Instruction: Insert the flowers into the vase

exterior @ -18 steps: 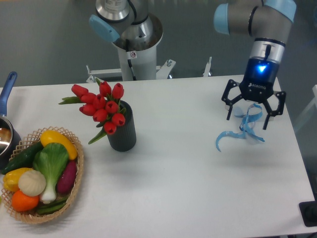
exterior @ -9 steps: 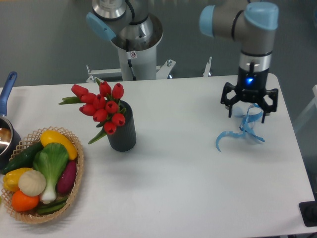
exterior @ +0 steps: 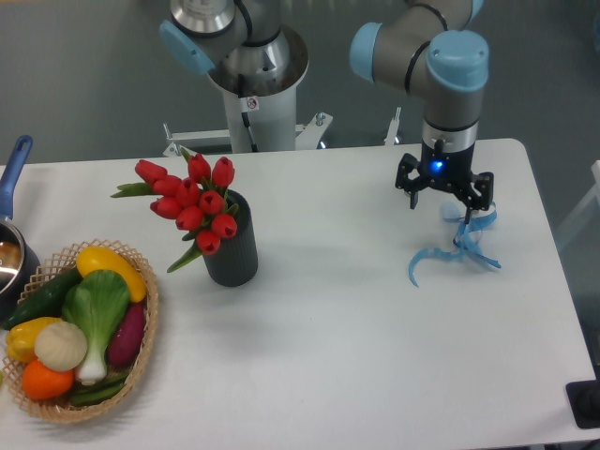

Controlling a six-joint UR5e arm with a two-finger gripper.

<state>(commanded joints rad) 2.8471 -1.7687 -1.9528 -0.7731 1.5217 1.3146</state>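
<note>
- One blue pot handle (exterior: 16,161) sticks up at the far left edge of the white tabletop (exterior: 337,356), and only a bit of the metal pot (exterior: 11,265) shows.
- Just right of the pot sits a wicker basket (exterior: 142,347) full of pretend food: a yellow pepper, a green cucumber, a leafy green, a purple one, a white one and an orange one.
- Next comes the vase (exterior: 233,246), a small dark tube with ribbed sides, standing upright on the tabletop.
- The flowers (exterior: 193,202) are red tulips, and their stems go down into the mouth of the vase. The red heads lean out to the left, and one green leaf hangs down beside the vase.
- Behind the vase stands the grey base of the robot arm (exterior: 251,80).
- Far to the right, well apart from the vase, the tool (exterior: 442,197) hangs above the tabletop with its black fingers spread apart, holding nothing.
- A curly blue ribbon (exterior: 457,246) lies on the tabletop just below and to the right of the tool.
</note>
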